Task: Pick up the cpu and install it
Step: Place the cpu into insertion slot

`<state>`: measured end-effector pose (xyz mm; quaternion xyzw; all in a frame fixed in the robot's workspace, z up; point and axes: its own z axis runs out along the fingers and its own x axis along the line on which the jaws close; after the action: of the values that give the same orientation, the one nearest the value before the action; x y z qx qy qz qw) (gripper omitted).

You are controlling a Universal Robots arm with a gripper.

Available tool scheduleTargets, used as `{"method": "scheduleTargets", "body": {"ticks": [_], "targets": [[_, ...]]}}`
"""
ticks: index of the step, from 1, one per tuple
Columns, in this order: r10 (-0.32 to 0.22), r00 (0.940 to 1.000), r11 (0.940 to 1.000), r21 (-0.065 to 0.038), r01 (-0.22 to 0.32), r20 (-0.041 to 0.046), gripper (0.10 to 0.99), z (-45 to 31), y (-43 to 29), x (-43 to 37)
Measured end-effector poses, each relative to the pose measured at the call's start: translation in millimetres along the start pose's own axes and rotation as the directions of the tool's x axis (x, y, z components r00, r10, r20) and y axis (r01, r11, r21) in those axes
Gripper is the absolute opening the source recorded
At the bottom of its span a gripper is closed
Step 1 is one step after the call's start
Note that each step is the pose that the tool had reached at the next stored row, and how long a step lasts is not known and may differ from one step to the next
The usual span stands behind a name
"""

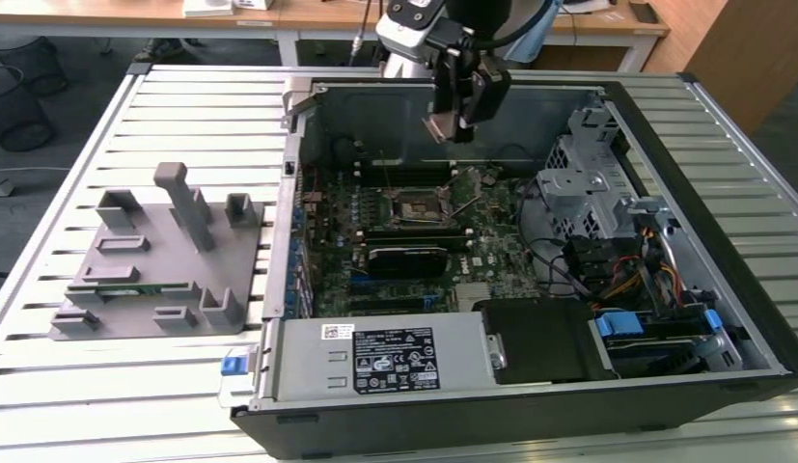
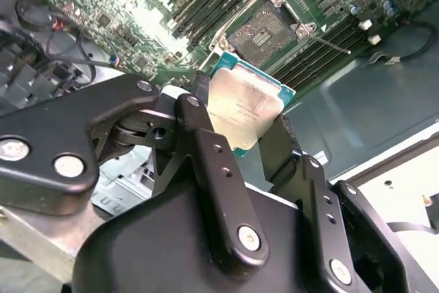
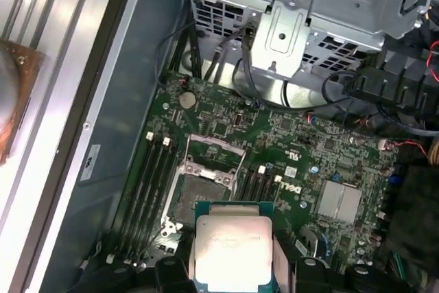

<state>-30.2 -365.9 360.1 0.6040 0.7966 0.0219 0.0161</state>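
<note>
The cpu (image 2: pixel 248 101), a flat square chip with a shiny silver top and a pale green rim, is clamped between my gripper's (image 2: pixel 243 118) black fingers (image 2: pixel 206 142). In the first wrist view the cpu (image 3: pixel 230 248) hangs over the motherboard, close to the open black socket (image 3: pixel 199 193) with its frame raised. In the exterior view my gripper (image 1: pixel 448 130) hovers inside the open computer case, above and behind the socket (image 1: pixel 416 205). The socket (image 2: pixel 264 29) with its wire lever swung out lies beyond the chip in the second wrist view.
A grey fixture block (image 1: pixel 167 256) with a green memory stick (image 1: pixel 128 286) sits on the slatted table at the exterior view's left. Inside the case are a metal drive cage (image 1: pixel 586 169), bundled cables (image 1: pixel 618 275) and a power supply (image 1: pixel 379 357). Memory slots (image 3: pixel 154 169) flank the socket.
</note>
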Motion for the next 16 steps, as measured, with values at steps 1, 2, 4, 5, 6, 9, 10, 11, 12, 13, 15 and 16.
{"method": "scheduleTargets", "body": {"ticks": [1, 2, 4, 5, 6, 9, 10, 11, 12, 13, 15, 16], "targets": [[0.011, 0.9999, 0.9999, 0.003, -0.011, -0.0001, 0.537, 0.2, 0.0, 0.1], [0.024, 0.9997, 0.9997, 0.005, -0.024, -0.0001, 0.537, 0.4, 0.0, 0.1], [0.057, 0.9984, 0.9983, 0.006, -0.057, 0.0017, 0.537, 1.1, 0.0, 0.1], [0.076, 0.9971, 0.9971, 0.005, -0.076, 0.0028, 0.537, 1.7, 0.0, 0.1], [0.093, 0.9957, 0.9957, 0.005, -0.093, 0.0038, 0.537, 2.1, 0.0, 0.1], [0.148, 0.989, 0.989, 0.005, -0.148, 0.0065, 0.537, 3.9, -0.1, 0.1], [0.165, 0.9863, 0.9863, 0.005, -0.165, 0.0075, 0.537, 4.6, -0.2, 0.1], [0.18, 0.9836, 0.9837, 0.005, -0.18, 0.0083, 0.537, 5.3, -0.2, 0.1], [0.192, 0.9813, 0.9814, 0.004, -0.192, 0.009, 0.537, 6.0, -0.3, 0.1], [0.202, 0.9793, 0.9793, 0.004, -0.202, 0.0096, 0.537, 6.6, -0.3, 0.1], [0.22, 0.9755, 0.9755, 0.004, -0.22, 0.0105, 0.537, 7.8, -0.3, 0.1], [0.228, 0.9737, 0.9737, 0.004, -0.228, 0.011, 0.537, 8.3, -0.4, 0.1]]}}
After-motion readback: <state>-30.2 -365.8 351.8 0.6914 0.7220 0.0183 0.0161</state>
